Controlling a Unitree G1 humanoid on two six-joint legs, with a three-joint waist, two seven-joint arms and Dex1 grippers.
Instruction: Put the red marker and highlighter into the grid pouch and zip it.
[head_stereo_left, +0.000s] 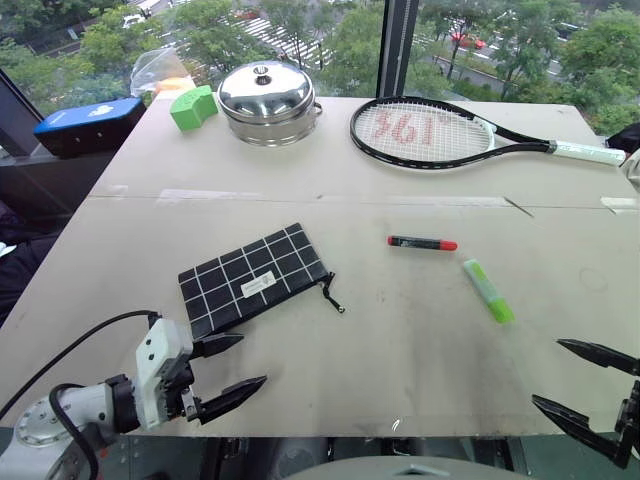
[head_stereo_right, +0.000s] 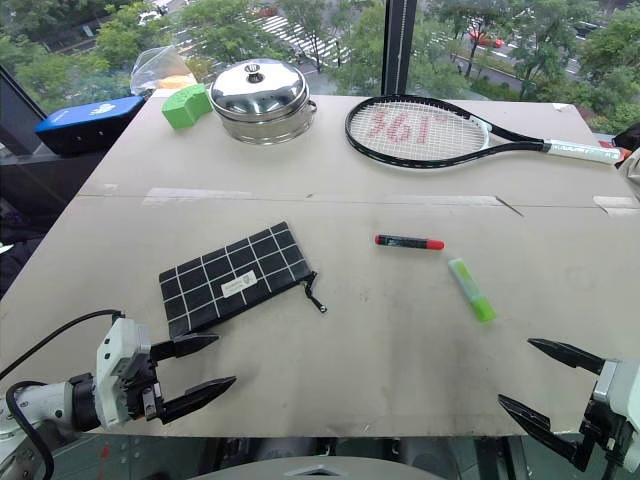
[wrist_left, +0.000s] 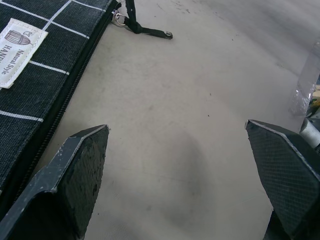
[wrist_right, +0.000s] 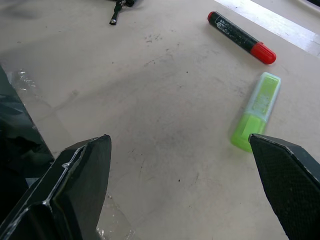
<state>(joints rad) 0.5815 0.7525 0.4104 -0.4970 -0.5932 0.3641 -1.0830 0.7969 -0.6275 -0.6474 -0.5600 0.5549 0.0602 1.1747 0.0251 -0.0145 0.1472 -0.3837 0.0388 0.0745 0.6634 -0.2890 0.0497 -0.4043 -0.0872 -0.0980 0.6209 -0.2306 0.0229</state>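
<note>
Item one: grid pouch (head_stereo_left: 254, 278), lying flat on the table (head_stereo_left: 400, 340), zipper shut, at eleven o'clock from my left fingers (head_stereo_left: 232, 370), which stood released and empty. Item two: red marker (head_stereo_left: 422, 242) and highlighter (head_stereo_left: 488, 290), apart, at eleven o'clock from my released right fingers (head_stereo_right: 540, 381).

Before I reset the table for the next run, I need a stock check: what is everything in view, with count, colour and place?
grid pouch: one, black with white grid, table's near left, zipped shut.
red marker: one, black barrel with red cap, centre right, right of the pouch.
highlighter: one, light green, just nearer than the marker.
tennis racket: one, black frame, far right.
lidded steel pot: one, silver, far centre.
green block: one, left of the pot.
blue box: one, off the far left corner.
table: one, beige.
left gripper: open, near the pouch.
right gripper: open, near right edge.
</note>
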